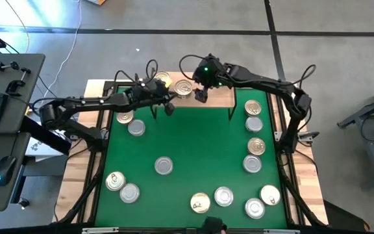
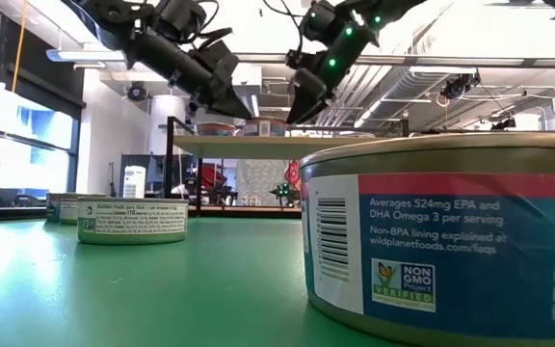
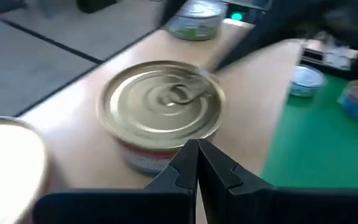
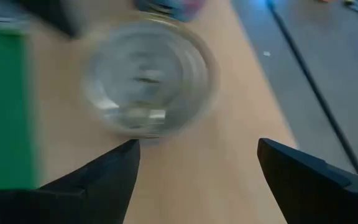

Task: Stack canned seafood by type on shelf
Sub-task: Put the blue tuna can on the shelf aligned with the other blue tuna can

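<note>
The shelf (image 1: pixel 223 96) is a light-wood board at the table's far edge. Two gold-lidded tins stand on it side by side. My left gripper (image 1: pixel 168 105) is shut and hovers over the shelf's near edge; in its wrist view the shut gripper (image 3: pixel 197 163) points at a gold tin (image 3: pixel 160 107). My right gripper (image 1: pixel 201 95) is open, just right of the right-hand gold tin; in its wrist view the gripper (image 4: pixel 197 155) faces that blurred tin (image 4: pixel 148 81). In the low view both grippers, left (image 2: pixel 227 94) and right (image 2: pixel 302 96), hang above the shelf (image 2: pixel 258 141).
Several tins lie scattered on the green table (image 1: pixel 193 140): a column along the right edge (image 1: pixel 254 123), a cluster at the near right (image 1: pixel 223 195), two at the near left (image 1: pixel 114 181), one in the middle (image 1: pixel 163 166), two at the far left (image 1: pixel 136 128). A desk stands left of the table.
</note>
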